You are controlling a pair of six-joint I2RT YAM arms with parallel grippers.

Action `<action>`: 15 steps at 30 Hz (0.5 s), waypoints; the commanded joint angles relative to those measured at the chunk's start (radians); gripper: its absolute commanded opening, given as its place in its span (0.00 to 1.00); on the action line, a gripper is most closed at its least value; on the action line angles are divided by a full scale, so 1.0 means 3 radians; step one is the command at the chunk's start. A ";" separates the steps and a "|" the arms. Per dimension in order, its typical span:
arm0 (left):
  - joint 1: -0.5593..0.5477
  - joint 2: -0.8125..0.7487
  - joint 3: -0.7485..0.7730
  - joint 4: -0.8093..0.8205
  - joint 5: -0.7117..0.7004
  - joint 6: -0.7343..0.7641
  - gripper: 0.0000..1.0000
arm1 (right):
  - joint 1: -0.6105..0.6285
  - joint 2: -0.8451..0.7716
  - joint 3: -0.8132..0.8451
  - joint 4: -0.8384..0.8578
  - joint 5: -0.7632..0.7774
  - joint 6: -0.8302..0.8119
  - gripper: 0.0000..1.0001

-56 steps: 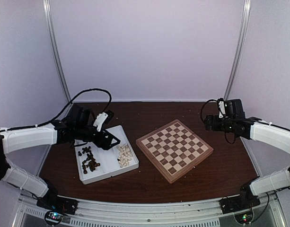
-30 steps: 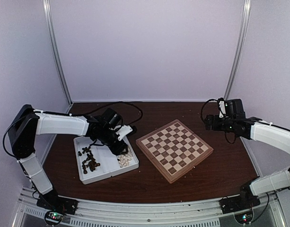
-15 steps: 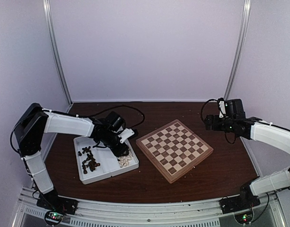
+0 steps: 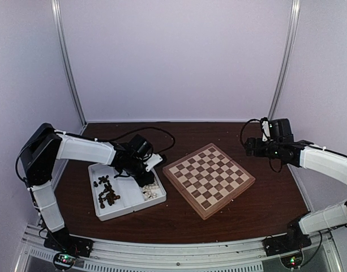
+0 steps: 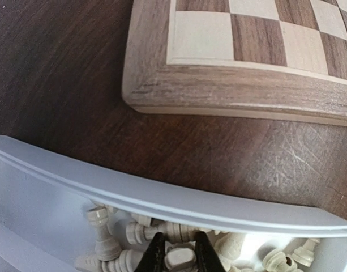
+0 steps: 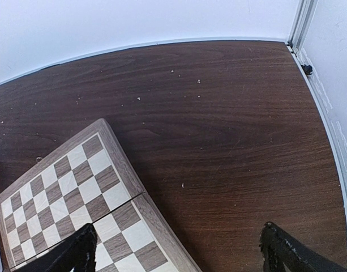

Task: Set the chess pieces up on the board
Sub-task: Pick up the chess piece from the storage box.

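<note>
Chess pieces [image 4: 108, 192] lie heaped in a white two-compartment tray [image 4: 128, 211] at the lower left of the overhead view, the dark brown set [image 4: 105, 186] in its left compartment and the cream set [image 4: 152, 190] in its right. None stands on the board [image 4: 209, 179], which sits just beside the tray at the centre of the table [image 4: 179, 224].

The left claw [image 5: 179, 243] is down in the cream compartment, narrowed onto one cream piece [image 5: 179, 259] lying on its side among its neighbours. The right claw [image 6: 176, 238] hangs wide and empty near the board's upper right side.

As I judge the risks, the pinch sits on a rounded, sideways piece, so it may slip out on lifting, or come up tilted and topple when set on a square. Crowded neighbours may be dragged up too. The tray's rim stands between claw and board and could catch a low carry.
</note>
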 commanded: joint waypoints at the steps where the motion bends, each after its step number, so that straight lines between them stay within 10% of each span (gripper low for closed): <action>1: -0.0014 -0.0174 -0.0047 0.0211 -0.0021 -0.0073 0.13 | -0.0002 -0.0039 0.0082 -0.0041 0.0007 -0.0001 0.99; 15: -0.0014 -0.0742 -0.0472 0.0743 0.0354 -0.0347 0.12 | -0.0002 0.0043 0.0075 0.0029 -0.0204 0.0041 0.99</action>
